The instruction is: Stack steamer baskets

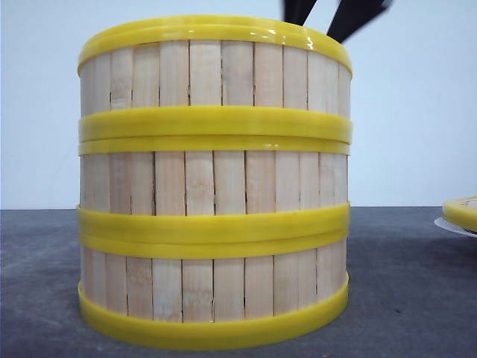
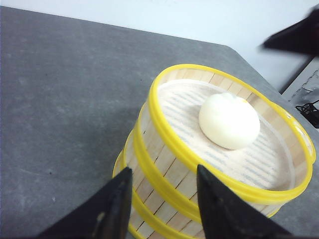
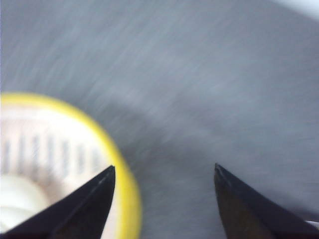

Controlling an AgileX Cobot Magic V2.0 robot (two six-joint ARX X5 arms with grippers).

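Three steamer baskets stand stacked in one column at the table's front: the top basket (image 1: 215,74), the middle one (image 1: 215,183) and the bottom one (image 1: 215,287). A white bun (image 2: 229,121) lies on the top basket's floor. My left gripper (image 2: 163,169) is open, its fingers apart beside the stack's wall (image 2: 159,152) and not touching it. My right gripper (image 3: 164,167) is open and holds nothing. One finger is over the top basket's yellow rim (image 3: 127,199), the other over bare table. In the front view its dark fingers (image 1: 328,13) show behind the stack's top. The right wrist view is blurred.
At the right edge, a flat yellow lid (image 1: 463,211) rests on a white plate (image 1: 447,226). The dark grey table (image 1: 402,283) ends at a pale back wall. Cables and a table corner (image 2: 309,99) show past the stack.
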